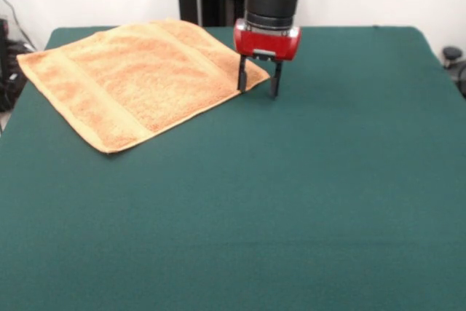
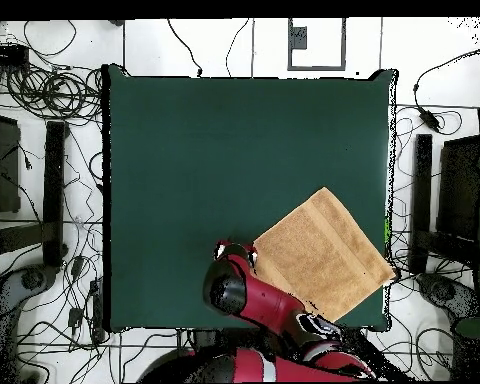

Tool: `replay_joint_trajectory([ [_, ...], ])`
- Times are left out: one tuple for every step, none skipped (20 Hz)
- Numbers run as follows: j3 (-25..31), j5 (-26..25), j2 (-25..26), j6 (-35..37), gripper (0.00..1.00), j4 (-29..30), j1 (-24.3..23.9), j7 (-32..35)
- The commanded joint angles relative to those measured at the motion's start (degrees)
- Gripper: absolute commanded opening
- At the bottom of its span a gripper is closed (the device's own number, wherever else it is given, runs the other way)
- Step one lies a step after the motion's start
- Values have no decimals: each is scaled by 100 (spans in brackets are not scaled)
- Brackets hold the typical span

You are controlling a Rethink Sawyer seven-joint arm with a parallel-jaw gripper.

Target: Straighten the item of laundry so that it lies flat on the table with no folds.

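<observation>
I have the tool (image 1: 258,82) down at the towel's (image 1: 135,78) corner nearest the middle of the surface (image 1: 291,202), its two fingers spread moderately apart and holding nothing, one tip at the towel's edge and the other on bare cloth just beside it. The towel lies toward the surface's robot-side edge, near one back corner, turned diamond-wise. It looks almost flat to me, with no fold I can make out. To finish well, I judge I should pinch only this corner, keep low, and draw outward gently along the diagonal, so the far corners do not drag or bunch.
</observation>
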Motion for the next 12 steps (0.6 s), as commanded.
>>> replay_joint_trajectory([
  [349, -129, 651, -314, 100, -324, 106, 1347],
  [361, -132, 685, -317, 100, -335, 97, 1355],
  [344, -129, 725, -343, 100, -377, 113, 1343],
  [358, -144, 765, -366, 100, -413, 95, 1346],
  [365, -160, 817, -390, 100, -450, 81, 1349],
  [386, -212, 874, -471, 100, -468, 57, 1375],
  [390, -229, 906, -506, 100, -483, 49, 1390],
  [385, -233, 929, -531, 100, -495, 53, 1401],
  [381, -238, 953, -557, 100, -507, 58, 1413],
  [380, -245, 949, -540, 100, -518, 51, 1405],
  [371, -259, 942, -540, 100, -515, 47, 1402],
  [371, -276, 906, -503, 100, -498, 29, 1389],
])
